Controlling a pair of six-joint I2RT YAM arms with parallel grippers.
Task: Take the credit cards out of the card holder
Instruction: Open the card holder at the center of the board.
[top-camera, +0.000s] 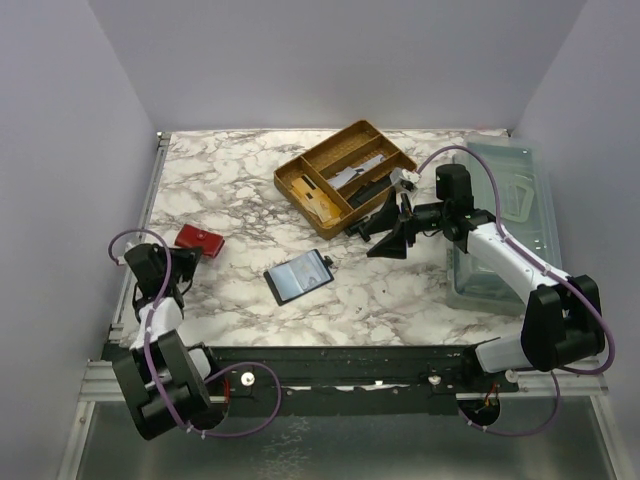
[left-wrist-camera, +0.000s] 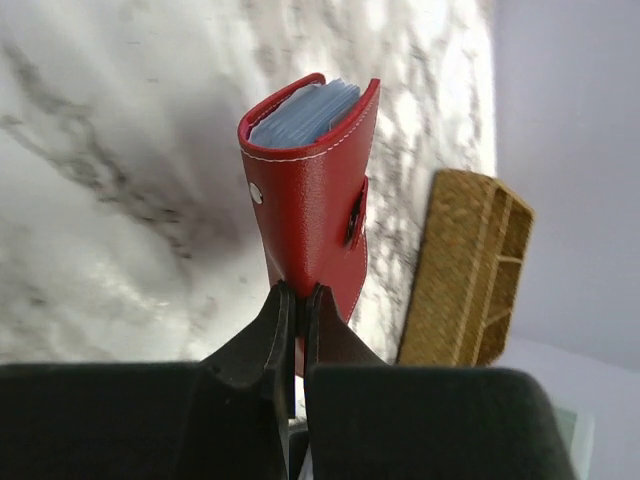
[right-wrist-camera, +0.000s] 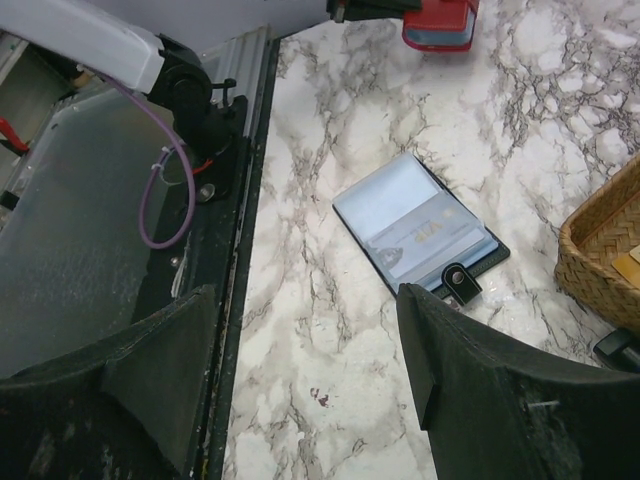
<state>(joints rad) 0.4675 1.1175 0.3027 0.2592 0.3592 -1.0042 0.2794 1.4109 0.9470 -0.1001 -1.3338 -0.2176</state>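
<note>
My left gripper (left-wrist-camera: 297, 297) is pinched tight on the lower edge of the red card holder (left-wrist-camera: 312, 200). Pale blue credit cards (left-wrist-camera: 305, 112) are packed inside it at the far end. My right gripper (right-wrist-camera: 305, 300) hangs with jaws wide apart over the marble table (right-wrist-camera: 330, 400), near a dark card holder (right-wrist-camera: 478, 258) lying open mid-table.

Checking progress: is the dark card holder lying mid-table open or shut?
Open: the dark card holder lies spread flat, pale cards showing inside, strap undone.
</note>
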